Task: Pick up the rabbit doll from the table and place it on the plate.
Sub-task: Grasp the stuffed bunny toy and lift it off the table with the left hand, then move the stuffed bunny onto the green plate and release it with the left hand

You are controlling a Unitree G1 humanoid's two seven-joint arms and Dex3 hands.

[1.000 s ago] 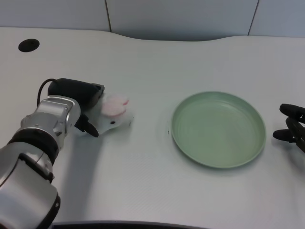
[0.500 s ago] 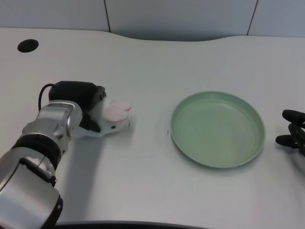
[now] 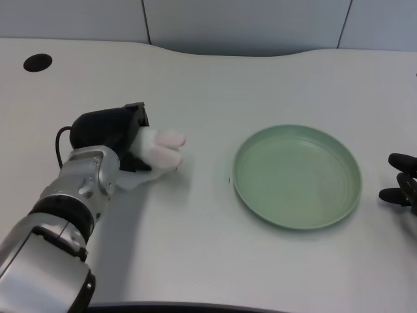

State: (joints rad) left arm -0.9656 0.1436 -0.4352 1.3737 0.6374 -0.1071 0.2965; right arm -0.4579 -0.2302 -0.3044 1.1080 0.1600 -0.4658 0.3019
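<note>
My left hand [image 3: 116, 134] has its fingers clamped on the rabbit doll [image 3: 158, 149], well apart from the green plate [image 3: 298, 176] on the counter [image 3: 215, 85].

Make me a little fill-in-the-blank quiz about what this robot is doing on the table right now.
1. The left hand holds a white and pink ____ doll.
2. The plate is ____ in colour.
3. The rabbit doll lies to the ____ of the plate in the picture.
4. Nothing lies on the ____ yet.

Missing words: rabbit; green; left; plate
</note>
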